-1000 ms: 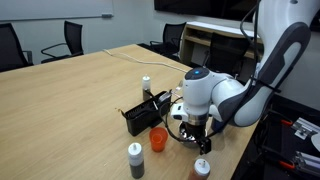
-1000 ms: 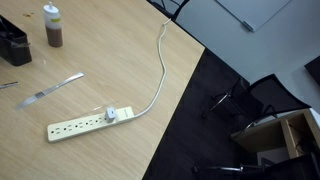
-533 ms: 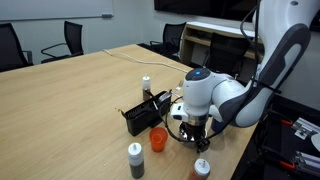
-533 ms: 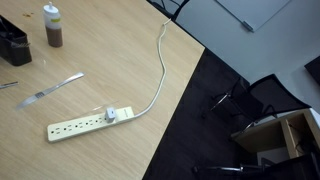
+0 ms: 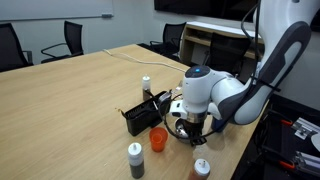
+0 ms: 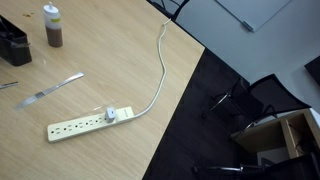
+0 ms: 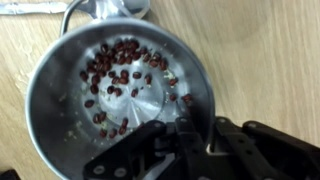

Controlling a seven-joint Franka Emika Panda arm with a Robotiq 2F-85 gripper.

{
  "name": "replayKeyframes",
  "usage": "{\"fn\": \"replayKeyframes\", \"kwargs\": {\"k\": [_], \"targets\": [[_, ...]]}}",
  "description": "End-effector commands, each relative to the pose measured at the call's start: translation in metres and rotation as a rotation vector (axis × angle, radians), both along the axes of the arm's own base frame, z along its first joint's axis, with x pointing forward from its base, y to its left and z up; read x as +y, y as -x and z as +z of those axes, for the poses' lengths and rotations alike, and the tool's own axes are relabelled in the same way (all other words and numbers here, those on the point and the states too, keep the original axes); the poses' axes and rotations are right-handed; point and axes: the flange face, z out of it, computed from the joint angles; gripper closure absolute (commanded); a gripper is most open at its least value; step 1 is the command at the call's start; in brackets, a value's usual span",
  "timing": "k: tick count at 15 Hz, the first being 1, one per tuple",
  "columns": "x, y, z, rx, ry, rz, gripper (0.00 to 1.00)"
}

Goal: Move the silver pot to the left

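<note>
The wrist view shows the pot from right above. It is round and shiny and fills most of the frame. Many small red-brown bits lie inside it. Only this view shows them.

The black end effector comes in from the bottom of the wrist view. It sits at the lower right rim of the pot. One finger looks to be inside the rim. I cannot tell if it is clenched on the rim or released.

In an exterior view the arm bends down on the right side of the frame. The end effector is low, near the bench. The pot is under it there and is hard to see.

That view shows:
- one orange cup, just left of the end effector
- one black box, up and left of the cup
- three bottles: one behind the box and two near the bottom edge, and
- four black chairs at the far side of the bench

In an exterior view of another part of the bench, the arm and the pot do not show. It shows:
- one white power strip, with its cord running up the frame
- one flat metal tool, left of the strip
- one bottle with brown stuff in it, at the upper left
- one black box, at the left edge
</note>
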Motion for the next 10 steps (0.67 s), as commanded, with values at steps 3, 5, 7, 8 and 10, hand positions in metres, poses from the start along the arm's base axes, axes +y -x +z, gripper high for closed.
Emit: {"fn": "replayKeyframes", "kwargs": {"k": [3,5,7,8,10], "targets": [[0.002,-0.007,0.022,-0.059,0.026,-0.005,1.00],[0.005,-0.007,0.027,-0.066,0.038,-0.004,0.98],[0.010,-0.005,0.032,-0.073,0.054,-0.008,0.98],[0.013,-0.004,0.036,-0.077,0.061,-0.014,0.98],[0.020,0.000,0.042,-0.077,0.073,-0.035,0.98]]}}
